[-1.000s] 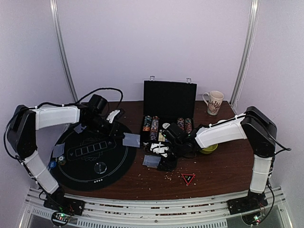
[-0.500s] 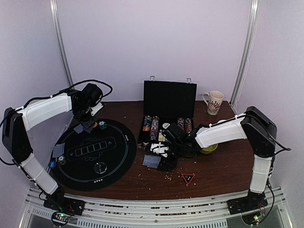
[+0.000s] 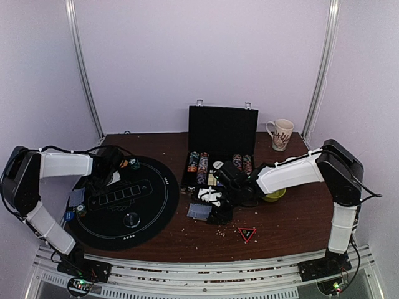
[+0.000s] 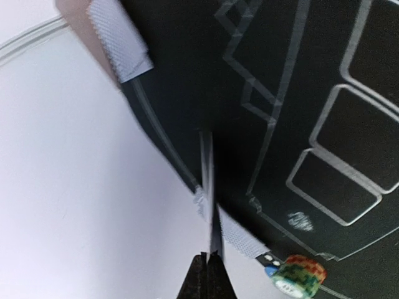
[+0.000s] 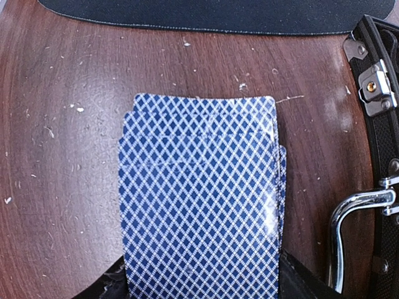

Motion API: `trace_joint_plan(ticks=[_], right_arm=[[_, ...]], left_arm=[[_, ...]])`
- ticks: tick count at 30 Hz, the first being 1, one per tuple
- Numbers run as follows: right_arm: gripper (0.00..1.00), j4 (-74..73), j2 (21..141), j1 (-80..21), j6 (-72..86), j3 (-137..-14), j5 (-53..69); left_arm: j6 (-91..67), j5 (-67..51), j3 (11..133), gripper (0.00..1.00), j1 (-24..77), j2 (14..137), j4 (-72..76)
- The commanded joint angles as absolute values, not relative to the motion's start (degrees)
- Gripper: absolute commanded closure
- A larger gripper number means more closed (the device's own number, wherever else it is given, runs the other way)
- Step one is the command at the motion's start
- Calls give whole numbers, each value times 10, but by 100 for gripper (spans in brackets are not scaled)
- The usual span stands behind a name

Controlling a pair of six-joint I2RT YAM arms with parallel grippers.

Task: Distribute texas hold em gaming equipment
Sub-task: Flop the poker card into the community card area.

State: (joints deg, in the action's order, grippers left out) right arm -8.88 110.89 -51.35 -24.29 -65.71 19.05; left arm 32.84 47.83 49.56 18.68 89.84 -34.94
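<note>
The right pincer (image 5: pixel 202 286) grips the deck of cards (image 5: pixel 199 187) by its long sides with its jaws spread wide. The slightly fanned cards reach forward from it over the bench (image 5: pixel 62 137), with the black case (image 5: pixel 380 143) to its right. The left pincer (image 4: pixel 207 268) is closed above the black mat (image 4: pixel 299 93), and a thin edge-on strip at its tips cannot be identified; a card (image 4: pixel 234 233) lies just past them and a chip stack (image 4: pixel 300 274) to their right.

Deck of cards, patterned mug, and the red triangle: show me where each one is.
deck of cards (image 5: pixel 199 199), right wrist view, middle of the top card's diamond-patterned back.
patterned mug (image 3: pixel 282 134), top external view, middle of its side.
red triangle (image 3: pixel 247 234), top external view, its centre.
</note>
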Motion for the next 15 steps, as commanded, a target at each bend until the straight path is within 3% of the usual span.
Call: trace_joint_plan(ticks=[1,9,15], right_arm=[[30,-123,1110,-512,-256,-636,189],[29,-125,1108,-512,-255,-636,187],[29,-126,1102,-511,-256,-632,181]], left_arm=[[377,405,475,100,189,896,-289],[369,250,441,100,207,871,-366],[361,232,430,100,207,879,-390]])
